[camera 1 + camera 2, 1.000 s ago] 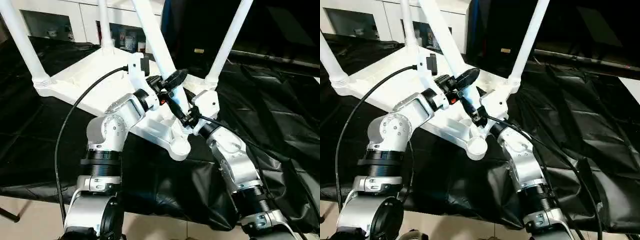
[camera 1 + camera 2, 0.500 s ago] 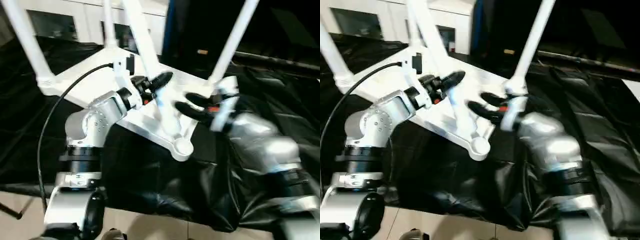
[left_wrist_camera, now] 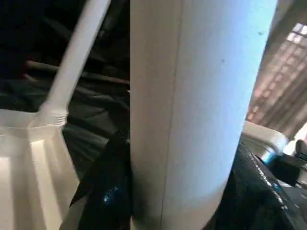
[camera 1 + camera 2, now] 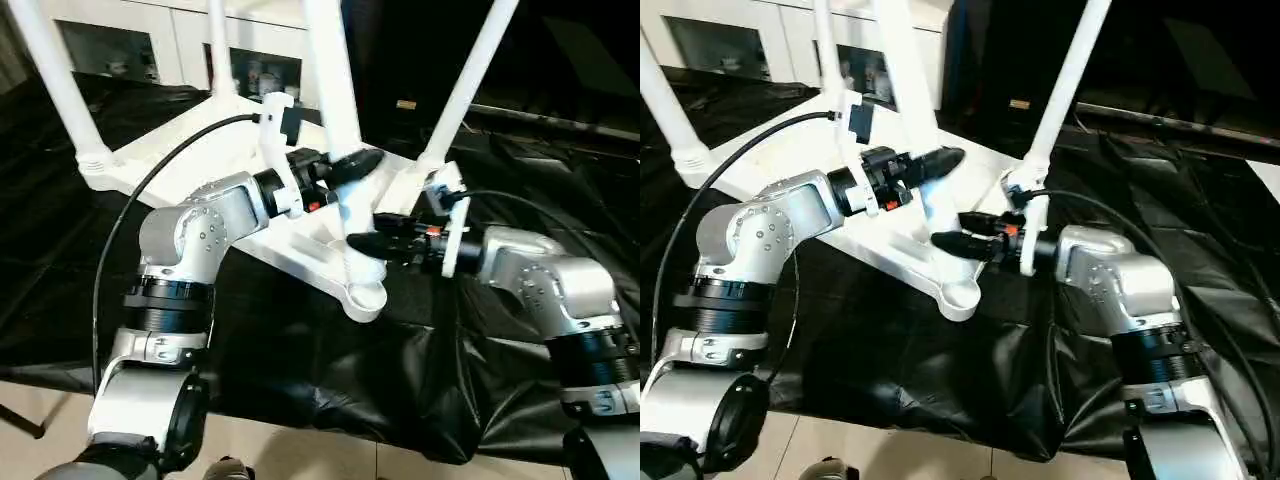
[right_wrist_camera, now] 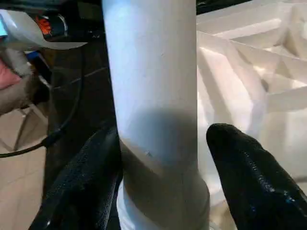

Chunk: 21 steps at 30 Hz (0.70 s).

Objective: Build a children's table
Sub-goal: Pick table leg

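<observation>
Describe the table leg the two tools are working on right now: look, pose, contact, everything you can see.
The leg is a smooth white plastic tube, near upright, tilted slightly, rising out of frame. Its lower end sits at the near corner socket of the upturned white table top. The left tool clamps it higher up; the right tool brackets it lower, one finger not touching.

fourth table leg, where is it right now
The fourth table leg stands nearly upright over the near corner socket of the upturned tabletop, centre of the head views, with the left claw gripping it above the right claw.
</observation>
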Available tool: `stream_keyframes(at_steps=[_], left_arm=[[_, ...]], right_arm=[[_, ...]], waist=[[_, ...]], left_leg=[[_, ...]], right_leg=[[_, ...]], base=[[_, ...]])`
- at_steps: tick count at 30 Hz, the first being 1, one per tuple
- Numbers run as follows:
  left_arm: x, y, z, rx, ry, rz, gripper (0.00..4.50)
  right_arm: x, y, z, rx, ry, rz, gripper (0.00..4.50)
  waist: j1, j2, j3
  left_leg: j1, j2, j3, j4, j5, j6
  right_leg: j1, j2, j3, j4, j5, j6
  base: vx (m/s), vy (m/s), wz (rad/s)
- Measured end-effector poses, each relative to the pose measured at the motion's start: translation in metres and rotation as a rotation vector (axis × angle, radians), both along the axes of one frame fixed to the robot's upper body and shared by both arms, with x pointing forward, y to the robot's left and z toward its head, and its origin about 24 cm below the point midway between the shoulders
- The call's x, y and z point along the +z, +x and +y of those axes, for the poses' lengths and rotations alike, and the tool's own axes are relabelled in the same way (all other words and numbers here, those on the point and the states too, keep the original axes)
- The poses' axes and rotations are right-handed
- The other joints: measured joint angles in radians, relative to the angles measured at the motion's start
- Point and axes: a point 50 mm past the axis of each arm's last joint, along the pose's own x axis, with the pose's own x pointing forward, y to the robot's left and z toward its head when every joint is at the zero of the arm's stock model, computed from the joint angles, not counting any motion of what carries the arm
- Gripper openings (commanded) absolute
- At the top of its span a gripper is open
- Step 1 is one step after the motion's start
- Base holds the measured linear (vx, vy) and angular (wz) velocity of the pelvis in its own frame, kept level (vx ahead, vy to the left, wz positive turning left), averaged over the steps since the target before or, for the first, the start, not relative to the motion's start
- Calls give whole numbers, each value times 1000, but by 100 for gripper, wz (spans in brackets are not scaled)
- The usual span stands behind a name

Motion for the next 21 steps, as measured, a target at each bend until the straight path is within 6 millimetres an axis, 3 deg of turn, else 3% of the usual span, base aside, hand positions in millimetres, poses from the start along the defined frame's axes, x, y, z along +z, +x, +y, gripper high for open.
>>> stream_keyframes(at_steps=[21], left_arm=[[-6, -11, -5, -188, 100, -55, 189]], right_arm=[[3, -2, 13, 143, -71, -24, 304]], waist=[[0, 0, 0]], left_leg=[[0, 0, 0, 0, 1, -1]], right_leg=[[0, 0, 0, 1, 0, 0]], base=[[0, 0, 0]])
